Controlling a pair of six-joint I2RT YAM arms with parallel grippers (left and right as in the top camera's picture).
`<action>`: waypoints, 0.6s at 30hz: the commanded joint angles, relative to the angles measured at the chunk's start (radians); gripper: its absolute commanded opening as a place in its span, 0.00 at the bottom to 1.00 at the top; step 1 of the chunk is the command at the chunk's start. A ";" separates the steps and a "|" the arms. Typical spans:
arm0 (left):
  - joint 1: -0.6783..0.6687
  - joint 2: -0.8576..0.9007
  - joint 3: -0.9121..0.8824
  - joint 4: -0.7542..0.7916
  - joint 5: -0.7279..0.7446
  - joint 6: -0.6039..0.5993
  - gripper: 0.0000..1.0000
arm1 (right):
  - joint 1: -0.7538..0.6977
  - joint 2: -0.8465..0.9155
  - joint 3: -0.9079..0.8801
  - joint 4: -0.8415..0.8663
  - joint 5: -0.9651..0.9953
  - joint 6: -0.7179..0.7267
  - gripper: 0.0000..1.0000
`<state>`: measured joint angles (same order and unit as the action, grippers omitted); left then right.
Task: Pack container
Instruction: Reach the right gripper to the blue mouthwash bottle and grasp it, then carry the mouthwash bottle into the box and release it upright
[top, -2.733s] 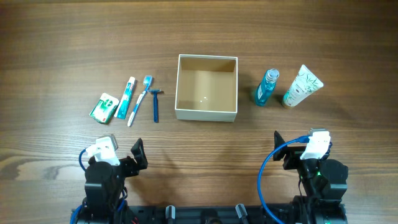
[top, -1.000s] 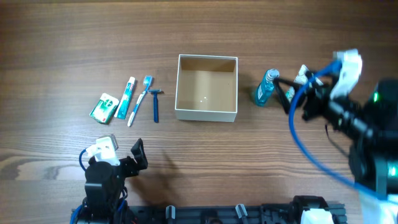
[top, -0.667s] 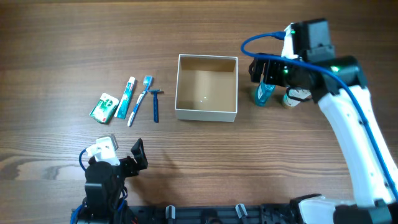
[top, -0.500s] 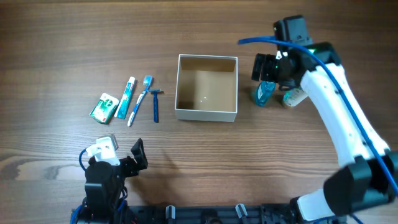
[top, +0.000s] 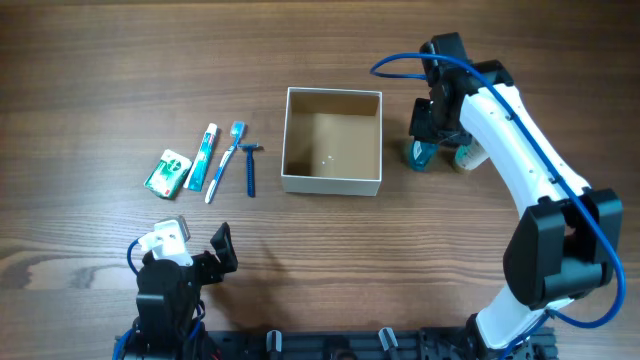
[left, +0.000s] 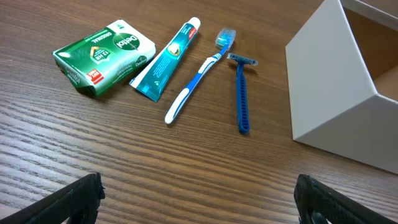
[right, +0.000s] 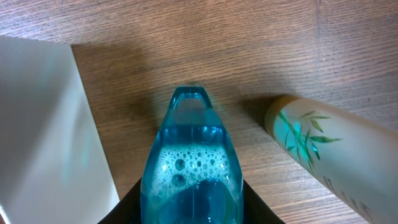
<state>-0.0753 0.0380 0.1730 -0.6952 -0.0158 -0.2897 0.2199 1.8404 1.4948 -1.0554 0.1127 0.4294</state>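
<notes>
The container (top: 332, 184), a square white box with a tan inside, stands open in the middle of the table; its white wall shows in the left wrist view (left: 329, 93) and the right wrist view (right: 43, 124). Just to its right stands a blue bottle of liquid (top: 421, 153). My right gripper (top: 430, 128) is over that bottle. In the right wrist view its black fingers (right: 124, 208) press both sides of the bottle (right: 191, 155). My left gripper (top: 222, 250) rests open at the near left edge, nothing between its fingers (left: 199, 199).
A white tube with green leaves (top: 470, 157) stands on its cap right of the bottle, close to it (right: 323, 149). Left of the container lie a green soap bar (top: 167, 171), a toothpaste tube (top: 203, 157), a toothbrush (top: 226, 160) and a blue razor (top: 250, 168).
My right arm has swung from the near right edge out to the blue bottle and its jaws have closed on it. The left arm has not moved.
</notes>
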 joint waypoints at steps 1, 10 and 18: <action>0.007 -0.005 -0.013 -0.005 0.016 0.014 1.00 | 0.010 -0.173 0.018 -0.011 -0.001 -0.011 0.17; 0.007 -0.005 -0.013 -0.005 0.016 0.013 1.00 | 0.278 -0.566 0.015 0.019 -0.020 0.119 0.06; 0.007 -0.005 -0.013 -0.005 0.016 0.014 1.00 | 0.301 -0.056 0.006 0.209 0.031 0.067 0.10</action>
<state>-0.0753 0.0383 0.1730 -0.6952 -0.0158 -0.2897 0.5220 1.7256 1.4929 -0.8783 0.1062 0.5152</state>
